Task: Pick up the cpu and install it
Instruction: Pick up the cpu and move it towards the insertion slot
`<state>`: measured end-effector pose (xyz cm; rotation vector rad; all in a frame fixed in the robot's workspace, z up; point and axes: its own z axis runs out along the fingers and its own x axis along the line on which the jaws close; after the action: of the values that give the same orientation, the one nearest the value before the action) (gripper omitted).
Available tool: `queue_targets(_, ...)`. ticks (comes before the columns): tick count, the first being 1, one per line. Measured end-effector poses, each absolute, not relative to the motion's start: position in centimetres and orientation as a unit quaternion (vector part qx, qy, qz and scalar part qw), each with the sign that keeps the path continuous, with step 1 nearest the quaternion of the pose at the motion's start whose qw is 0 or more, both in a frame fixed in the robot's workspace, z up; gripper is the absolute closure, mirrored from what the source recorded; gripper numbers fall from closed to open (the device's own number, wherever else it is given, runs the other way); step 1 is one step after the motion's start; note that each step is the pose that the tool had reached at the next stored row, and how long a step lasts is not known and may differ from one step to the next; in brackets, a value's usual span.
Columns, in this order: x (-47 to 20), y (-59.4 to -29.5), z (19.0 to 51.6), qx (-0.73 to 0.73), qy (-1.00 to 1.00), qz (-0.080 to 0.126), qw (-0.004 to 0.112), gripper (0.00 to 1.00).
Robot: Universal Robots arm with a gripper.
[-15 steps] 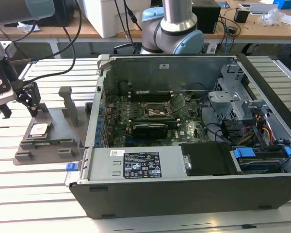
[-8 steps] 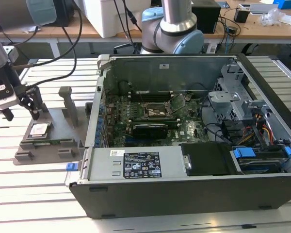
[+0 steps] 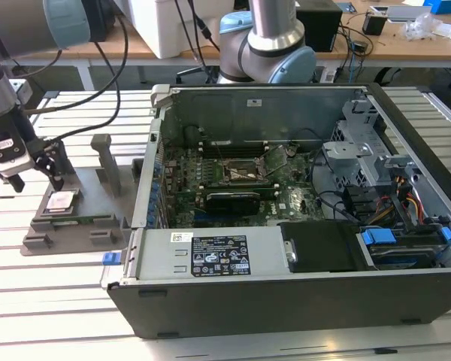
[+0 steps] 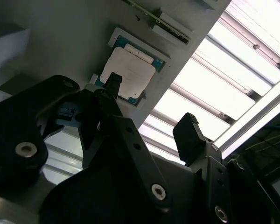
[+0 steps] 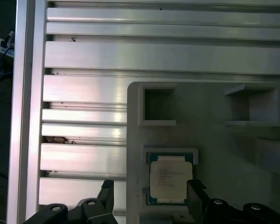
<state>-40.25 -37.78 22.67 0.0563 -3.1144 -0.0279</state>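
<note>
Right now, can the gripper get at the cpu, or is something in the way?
Probably yes. The open gripper hangs just above the cpu, which lies flat and uncovered in the grey holder. Nothing stands between them, though the cpu sits off-centre between the fingers.

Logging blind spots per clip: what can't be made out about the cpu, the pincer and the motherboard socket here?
- pincer, first wrist view: body cut off by the picture's edge; height above the cpu unclear.
- cpu, second wrist view: one corner hidden behind a finger.
- motherboard socket, exterior view: too small to tell whether it is unlatched.
</note>
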Motion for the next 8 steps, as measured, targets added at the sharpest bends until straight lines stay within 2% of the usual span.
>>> queue_targets(8, -40.2, -37.8, 21.1, 0.018, -1.0, -0.009, 0.013, 0.28)
